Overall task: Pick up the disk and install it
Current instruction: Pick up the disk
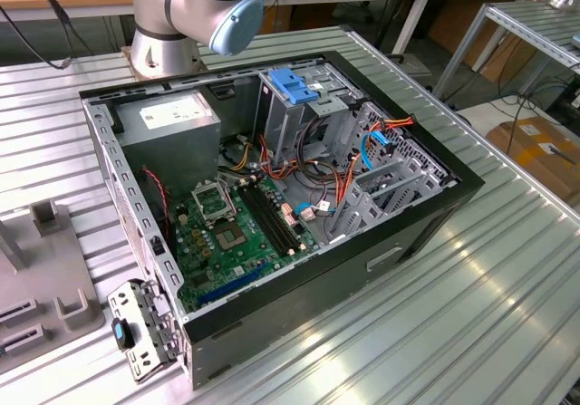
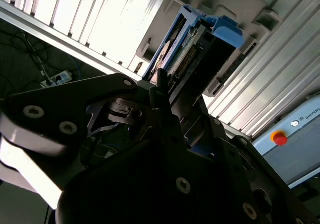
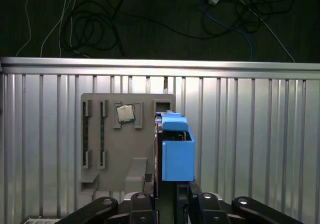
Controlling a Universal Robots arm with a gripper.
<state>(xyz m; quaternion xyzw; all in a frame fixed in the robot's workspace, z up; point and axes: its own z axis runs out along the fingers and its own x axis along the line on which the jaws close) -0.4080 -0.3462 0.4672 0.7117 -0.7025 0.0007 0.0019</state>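
Disk is above the grey holder, between your gripper's fingers, and it looks gripped.

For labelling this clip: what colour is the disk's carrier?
Blue; best seen on the disk in the first wrist view.

On the table, a computer case lying open. Inside, power supply in the far corner toward the exterior view's left, drive cage beside it to the right, circuit board in front of both. Behind the case, the arm's base. Left of it, a holder on the table. In the first wrist view, chip in a holder pocket, disk held in the gripper above the holder.
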